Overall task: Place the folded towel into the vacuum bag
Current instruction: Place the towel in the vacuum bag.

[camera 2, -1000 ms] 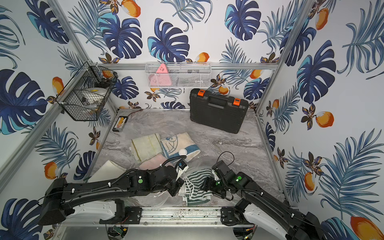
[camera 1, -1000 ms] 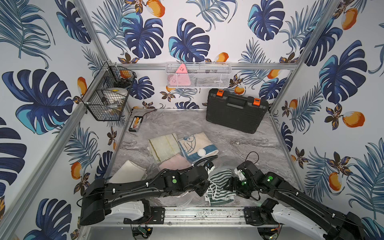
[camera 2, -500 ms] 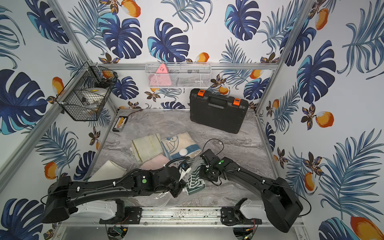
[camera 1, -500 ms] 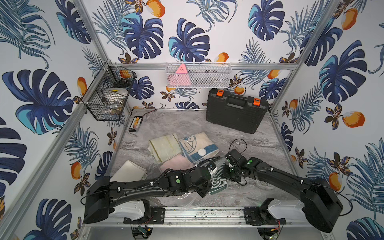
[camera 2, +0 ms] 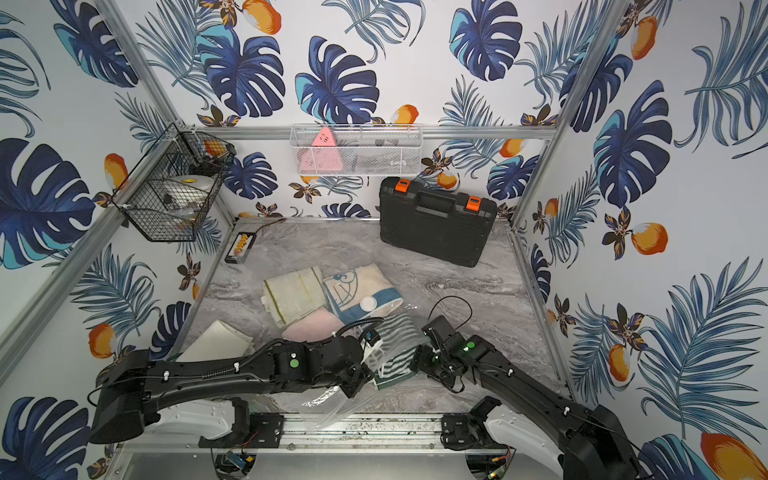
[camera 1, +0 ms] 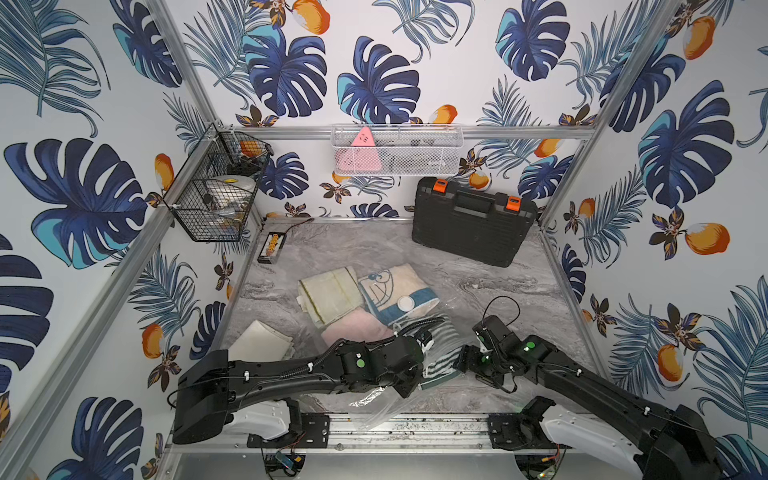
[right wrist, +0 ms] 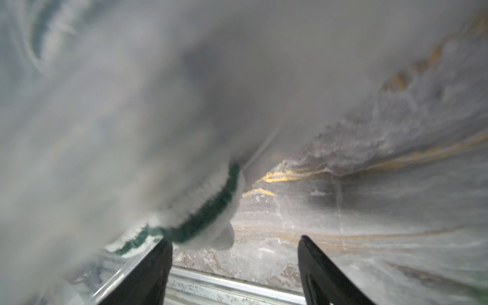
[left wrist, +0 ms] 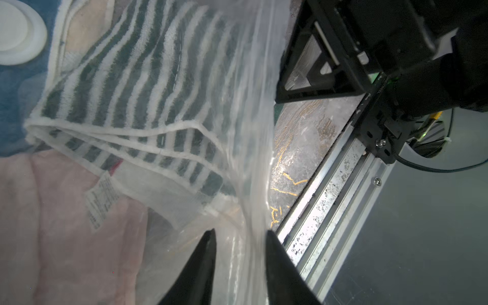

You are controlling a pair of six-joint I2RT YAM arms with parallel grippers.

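Striped towel (camera 1: 441, 353), green and white and folded, lies near the front edge of the marble table (camera 1: 478, 266), between the two grippers. Most of it sits under the clear film of the vacuum bag (camera 1: 374, 409). In the right wrist view one fuzzy corner of the towel (right wrist: 208, 211) shows free of the film.

The bag's loose mouth reaches to the front rail. Farther back, the bag holds a pink towel (camera 1: 353, 330), a cream towel (camera 1: 330, 295) and a cartoon-print towel (camera 1: 395, 282). The round white valve cap (camera 1: 404, 303) sits over the cartoon-print one.

The left gripper (left wrist: 239, 232) is narrowly parted, with a fold of bag film running between its fingers (left wrist: 200, 264). I cannot tell whether the film touches both of them. The right gripper (right wrist: 235, 239) stands wide with only bare marble between its tips, just beside the towel's corner.

A folded cream cloth (camera 1: 262, 343) lies outside the bag by the left edge. A black tool case (camera 1: 473, 226) stands at the back right corner.
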